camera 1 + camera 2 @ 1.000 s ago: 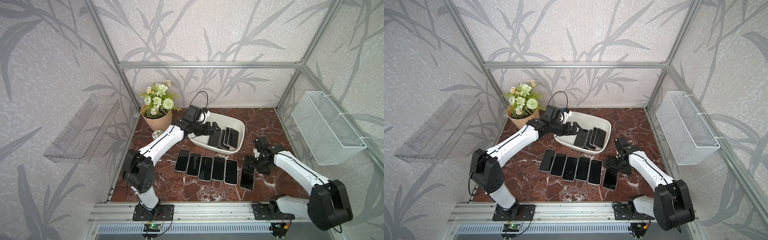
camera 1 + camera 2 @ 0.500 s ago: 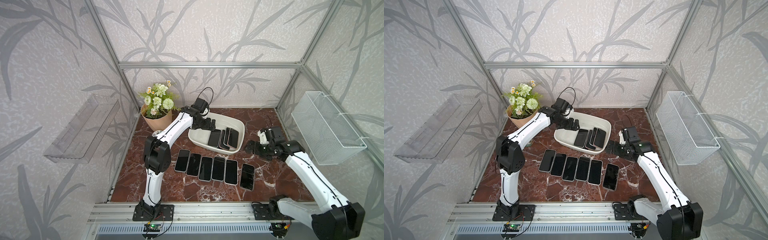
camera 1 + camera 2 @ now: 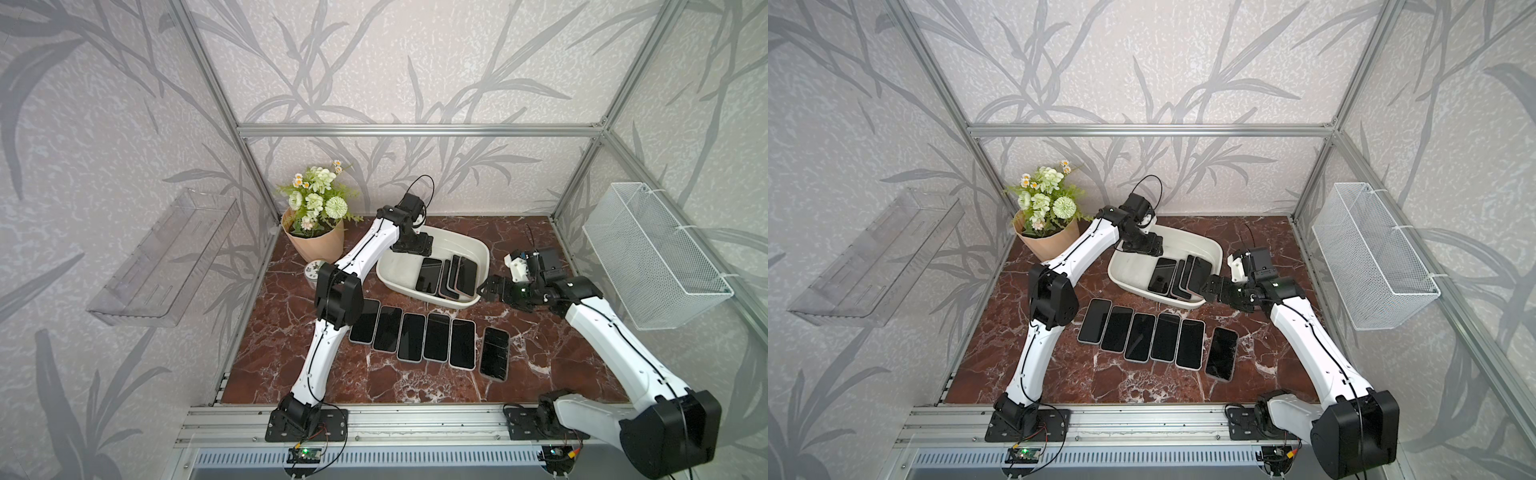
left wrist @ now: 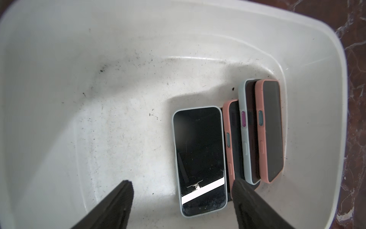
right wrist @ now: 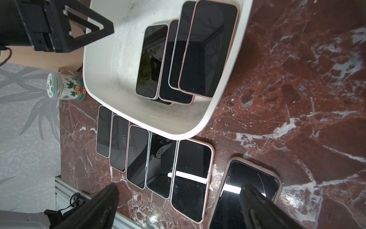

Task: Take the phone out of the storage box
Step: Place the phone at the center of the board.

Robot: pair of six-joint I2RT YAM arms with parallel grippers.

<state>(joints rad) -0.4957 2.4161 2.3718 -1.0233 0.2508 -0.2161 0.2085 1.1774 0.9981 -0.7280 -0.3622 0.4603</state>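
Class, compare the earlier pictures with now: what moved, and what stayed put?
The right gripper left the end phone lying on the table and swung over to the rim of the storage box. The left gripper drew back from above the boxed phones to the box's bare end. Nothing was gripped; no phone moved.

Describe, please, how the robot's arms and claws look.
The left arm and right arm have white shells, black joints and thin black cables running along them. The left claw and right claw carry black, tapered fingers.
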